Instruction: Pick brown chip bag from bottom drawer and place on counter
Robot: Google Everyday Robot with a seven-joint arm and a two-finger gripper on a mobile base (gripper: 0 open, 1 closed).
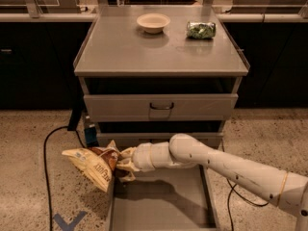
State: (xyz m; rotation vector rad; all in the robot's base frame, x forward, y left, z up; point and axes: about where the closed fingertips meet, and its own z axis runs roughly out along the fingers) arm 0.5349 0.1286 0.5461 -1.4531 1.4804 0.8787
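Observation:
The brown chip bag (93,165) is a wrinkly cream-and-dark-brown foil bag. It hangs in the air over the left wall of the open bottom drawer (163,211), sticking out left over the floor. My gripper (124,163) is shut on the bag's right end, near the drawer's back-left corner. My white arm (226,167) reaches in from the lower right across the drawer. The counter (144,49) is the flat grey top of the cabinet, above and behind the gripper.
A pale bowl (153,22) and a silver-and-green can on its side sit at the back of the counter. Two closed drawer fronts (160,107) are above the open drawer. A black cable (48,148) and blue tape (67,221) lie on the speckled floor at left.

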